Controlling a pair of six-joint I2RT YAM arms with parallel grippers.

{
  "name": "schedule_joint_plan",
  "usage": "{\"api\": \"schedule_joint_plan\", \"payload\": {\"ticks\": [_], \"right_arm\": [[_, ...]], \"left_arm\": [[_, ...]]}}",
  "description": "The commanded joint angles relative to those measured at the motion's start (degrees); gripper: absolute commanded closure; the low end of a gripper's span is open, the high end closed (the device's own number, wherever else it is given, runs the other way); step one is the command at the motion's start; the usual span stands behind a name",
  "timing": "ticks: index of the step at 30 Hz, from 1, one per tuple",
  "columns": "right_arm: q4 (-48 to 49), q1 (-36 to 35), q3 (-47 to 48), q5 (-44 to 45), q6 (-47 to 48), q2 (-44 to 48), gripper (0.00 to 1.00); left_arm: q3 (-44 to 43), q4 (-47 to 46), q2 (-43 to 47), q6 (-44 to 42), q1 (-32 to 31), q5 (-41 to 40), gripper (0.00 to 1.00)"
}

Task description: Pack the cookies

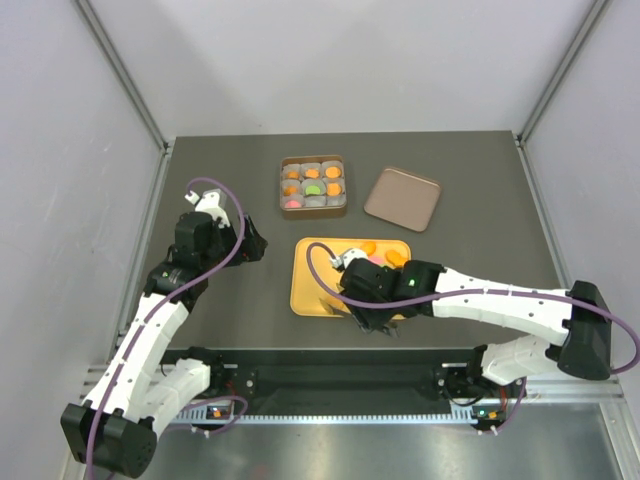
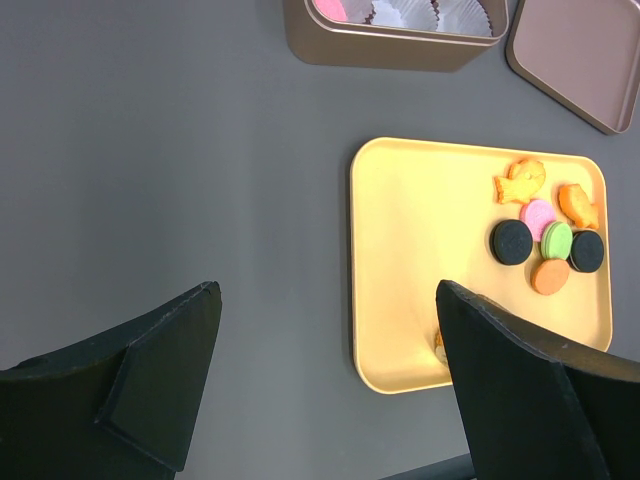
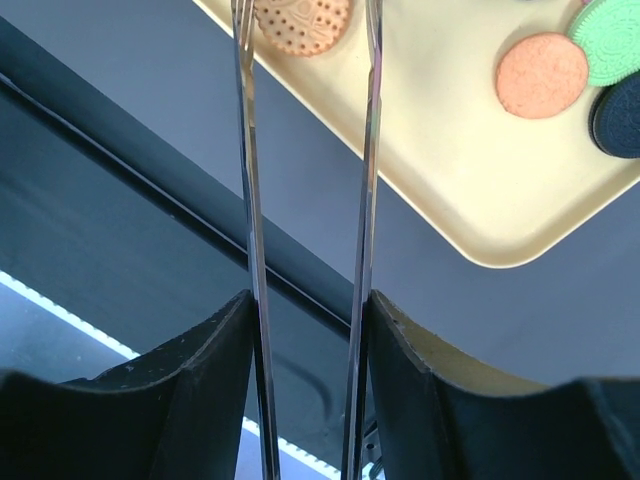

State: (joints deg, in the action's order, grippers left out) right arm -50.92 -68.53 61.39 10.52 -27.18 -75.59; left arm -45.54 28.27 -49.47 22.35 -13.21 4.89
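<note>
Top view: cookies (image 1: 365, 247) partly in tin (image 1: 313, 187), rest on tray (image 1: 312, 285); left wrist: left end effector (image 2: 328, 300) wide, empty; right wrist: right end effector (image 3: 308, 310) clamps tweezers (image 3: 365, 150) straddling dotted cookie (image 3: 302, 22); judged light, brittle; pinch across rim.

Orange, pink, green, black cookies (image 2: 556, 242); dotted tan cookie (image 3: 303, 22); yellow tray (image 2: 420, 230); bronze tin (image 2: 380, 45); grey table (image 2: 170, 150); silver tweezers (image 3: 249, 200).

The thin metal tweezers (image 3: 249, 160) and the dotted orange round cookie (image 3: 303, 25) between them run off the top edge. From above, the white-and-black right arm (image 1: 470, 295) hides much of the yellow rectangular tray (image 1: 310, 285).
</note>
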Motion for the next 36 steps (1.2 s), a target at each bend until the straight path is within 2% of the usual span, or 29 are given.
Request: {"api": "schedule_joint_plan", "payload": {"ticks": [1,12,20,24,27,36], "right_arm": [[-1.4,-1.0,2.1,2.3,0.4,0.3,0.53],[-2.1,0.7,3.7,3.1,2.2,-0.3,0.62],[-0.1,7.3,9.3,3.9,6.1,1.0,0.63],[2.9,12.8,13.6,3.0,9.7,-0.5,0.63],[7.2,17.4,18.4,1.2,11.7,-3.7,0.63],[13.4,25.7,37.0,-1.8,14.7,-22.9,0.64]], "left_arm": [[-0.1,-1.7,0.8,0.0,0.3,-0.2,0.07],[-0.1,-1.7,0.9,0.0,0.3,-0.2,0.07],[-0.1,-1.7,0.9,0.0,0.3,-0.3,0.07],[-0.1,-1.8,0.9,0.0,0.3,-0.1,0.07],[-0.2,-1.9,0.5,0.0,0.3,-0.1,0.07],[-0.3,-1.8,0.4,-0.1,0.4,-0.2,0.07]]}}
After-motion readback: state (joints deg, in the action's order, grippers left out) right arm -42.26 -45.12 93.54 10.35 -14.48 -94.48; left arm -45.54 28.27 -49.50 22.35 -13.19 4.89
